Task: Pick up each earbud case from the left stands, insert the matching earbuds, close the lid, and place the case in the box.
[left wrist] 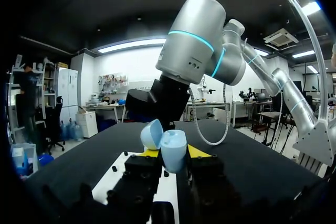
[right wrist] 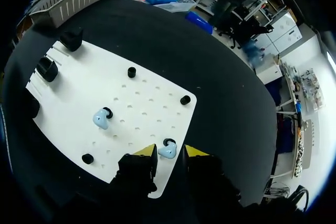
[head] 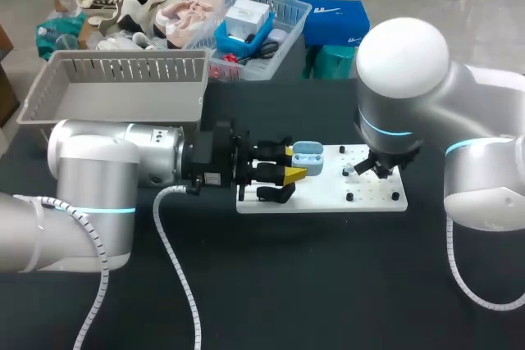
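Black table [head: 328,284] carries a flat white pegboard [right wrist: 142,82]. Left jaws hold the smooth, rounded blue case [left wrist: 172,149], lid open, over the board's left end. Right jaws stand slightly open, with a glossy earbud [right wrist: 168,152] between them. I think they should close gently and centred, since it looks slippery.

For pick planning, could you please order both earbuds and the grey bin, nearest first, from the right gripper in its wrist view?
1. Earbud, right at the right gripper fingertips.
2. Second earbud, farther along the board.
3. Grey bin, beyond the board.
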You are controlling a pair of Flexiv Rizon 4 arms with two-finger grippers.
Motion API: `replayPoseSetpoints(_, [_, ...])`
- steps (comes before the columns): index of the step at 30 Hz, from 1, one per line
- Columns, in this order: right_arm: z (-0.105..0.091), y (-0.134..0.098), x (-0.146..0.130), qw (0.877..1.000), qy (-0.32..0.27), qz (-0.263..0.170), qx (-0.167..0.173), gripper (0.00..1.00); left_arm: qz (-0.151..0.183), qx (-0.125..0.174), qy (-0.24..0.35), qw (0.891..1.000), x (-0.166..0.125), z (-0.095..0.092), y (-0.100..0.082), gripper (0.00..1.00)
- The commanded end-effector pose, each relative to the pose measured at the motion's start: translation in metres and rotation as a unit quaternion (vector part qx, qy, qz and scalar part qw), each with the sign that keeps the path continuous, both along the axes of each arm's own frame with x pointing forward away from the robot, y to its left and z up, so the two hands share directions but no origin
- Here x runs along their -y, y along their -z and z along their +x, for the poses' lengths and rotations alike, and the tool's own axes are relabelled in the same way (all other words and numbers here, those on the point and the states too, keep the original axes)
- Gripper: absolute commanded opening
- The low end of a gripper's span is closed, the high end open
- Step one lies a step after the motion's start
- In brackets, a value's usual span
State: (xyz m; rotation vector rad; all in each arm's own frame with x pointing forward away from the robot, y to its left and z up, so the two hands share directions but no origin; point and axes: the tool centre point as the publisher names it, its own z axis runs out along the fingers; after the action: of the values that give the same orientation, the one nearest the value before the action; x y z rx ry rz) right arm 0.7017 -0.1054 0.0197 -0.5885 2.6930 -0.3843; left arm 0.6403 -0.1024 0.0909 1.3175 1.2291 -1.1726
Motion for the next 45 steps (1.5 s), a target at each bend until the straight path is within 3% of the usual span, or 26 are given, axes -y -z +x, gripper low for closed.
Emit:
replayPoseSetpoints(1, [0.002, 0.001, -0.001, 1.000, 0.001, -0.001, -0.002, 0.29, 0.000, 0.000, 0.000, 1.000, 0.000, 0.000, 0.000, 0.00])
replayPoseSetpoints(3, [0.002, 0.001, -0.001, 1.000, 0.001, -0.001, -0.002, 0.26, 0.000, 0.000, 0.000, 1.000, 0.000, 0.000, 0.000, 0.00])
replayPoseSetpoints(6, [0.003, 0.002, -0.001, 1.000, 0.002, -0.001, -0.003, 0.08, 0.000, 0.000, 0.000, 1.000, 0.000, 0.000, 0.000, 0.00])
replayPoseSetpoints(16, [0.002, 0.001, -0.003, 1.000, 0.003, -0.001, -0.006, 0.00, 0.000, 0.000, 0.000, 1.000, 0.000, 0.000, 0.000, 0.00])
replayPoseSetpoints(21, [-0.008, -0.021, -0.009, 1.000, -0.007, 0.012, 0.011, 0.00, 0.000, 0.000, 0.000, 1.000, 0.000, 0.000, 0.000, 0.00])
replayPoseSetpoints(34, [-0.080, -0.112, -0.033, 0.996, -0.058, 0.037, 0.047, 0.00, 0.000, 0.000, 0.000, 1.000, 0.000, 0.000, 0.000, 0.00])
replayPoseSetpoints(40, [-0.117, -0.150, -0.063, 0.994, -0.092, 0.032, 0.056, 0.00, 0.000, 0.000, 0.000, 1.000, 0.000, 0.000, 0.000, 0.00])
replayPoseSetpoints(45, [-0.141, -0.169, -0.088, 0.991, -0.113, 0.034, 0.058, 0.00, 0.000, 0.000, 0.000, 1.000, 0.000, 0.000, 0.000, 0.00])
